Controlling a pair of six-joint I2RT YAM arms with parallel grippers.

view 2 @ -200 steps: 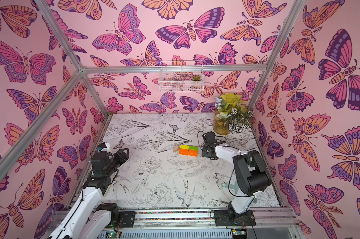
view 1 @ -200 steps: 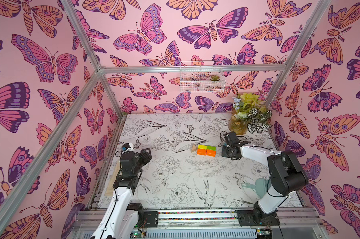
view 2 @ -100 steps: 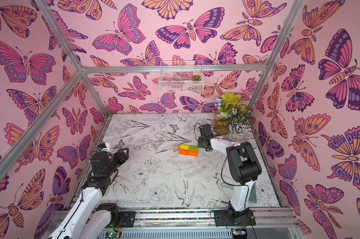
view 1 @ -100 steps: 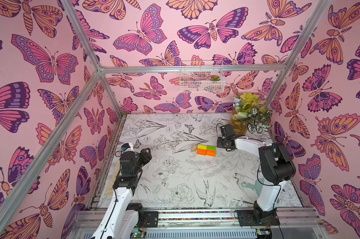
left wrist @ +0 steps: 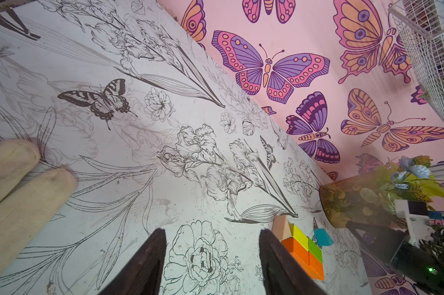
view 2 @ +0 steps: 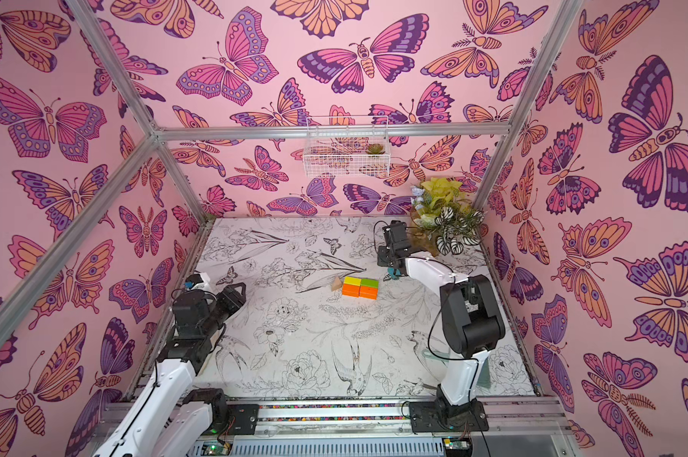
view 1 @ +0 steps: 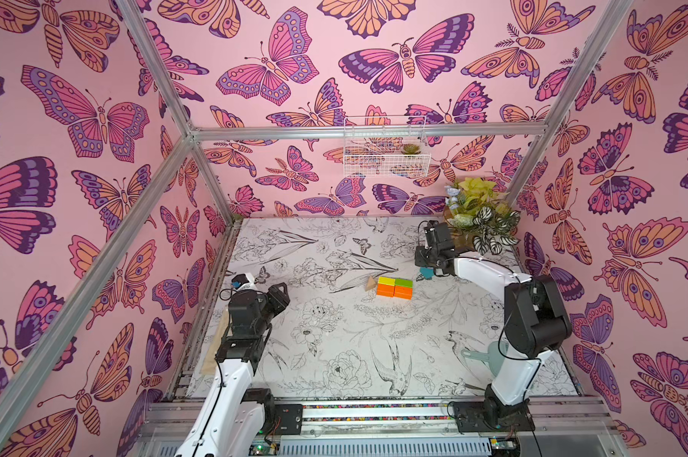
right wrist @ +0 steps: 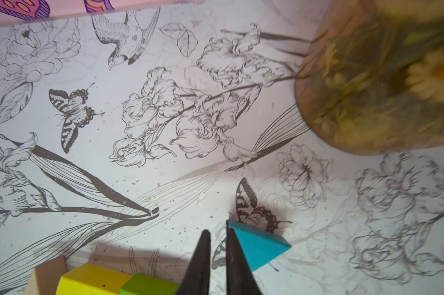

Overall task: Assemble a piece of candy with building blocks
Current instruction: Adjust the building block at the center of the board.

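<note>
Mid-table, a bit right of center: 2x2 rectangle of bricks lying flat on the mat [view 1: 334, 336]. Far row = yellow brick [view 1: 386, 281] + green brick [view 1: 403, 283]. Near row = two orange bricks [view 1: 385, 291]. All butted together. Tan triangle [view 1: 370, 283] sits against the yellow/orange end, i.e. the side toward the left arm. Teal triangle [view 1: 426, 272] is off the green end, near but w/ a visible gap, not joined, and offset slightly toward the far wall vs the rectangle. Same layout in both top views.

Right gripper [right wrist: 217, 231]: raised over the mat near the teal triangle. Jaws only a narrow slit apart, nothing btwn them, mat print shows through the slit. Teal triangle is outside the jaws, on the mat well below the fingers [right wrist: 235, 260].

Left gripper [left wrist: 212, 229]: at the left edge of the table, well apart from the blocks. Jaws wide, empty, pointing roughly toward the rectangle.

Bg: potted plant [view 1: 478, 221] in the far right corner, just behind the right gripper. Wire basket [view 1: 385, 158] on the back wall.
</note>
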